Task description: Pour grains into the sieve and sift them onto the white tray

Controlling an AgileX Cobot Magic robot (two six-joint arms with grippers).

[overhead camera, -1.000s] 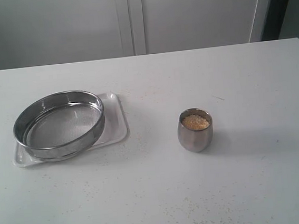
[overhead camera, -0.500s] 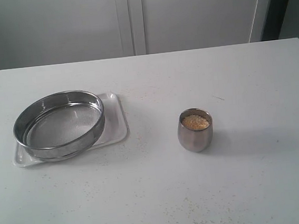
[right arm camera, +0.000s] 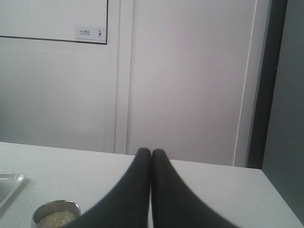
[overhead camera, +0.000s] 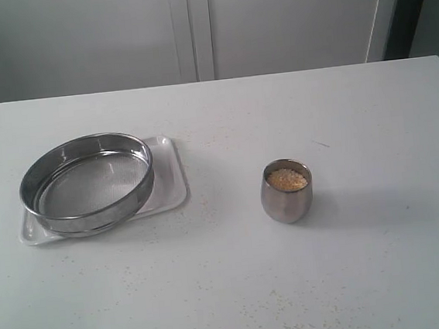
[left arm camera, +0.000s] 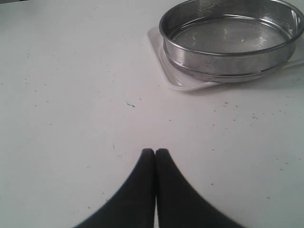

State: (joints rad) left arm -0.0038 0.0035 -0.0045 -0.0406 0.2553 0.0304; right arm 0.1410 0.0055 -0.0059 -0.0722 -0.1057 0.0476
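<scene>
The sieve (overhead camera: 87,183) sits empty on the white tray (overhead camera: 171,181), at left. The steel cup (overhead camera: 287,198), well apart to its right, holds the grains (overhead camera: 287,179). Left gripper (left arm camera: 155,153) and right gripper (right arm camera: 151,152): jaws together, empty. Pouring and sifting are not yet started.

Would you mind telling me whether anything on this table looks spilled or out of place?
Yes: stray grains are speckled across the table in front of the cup, although the cup stands upright and still holds its fill. The sieve also sits toward the left end of the white tray rather than centred.
</scene>
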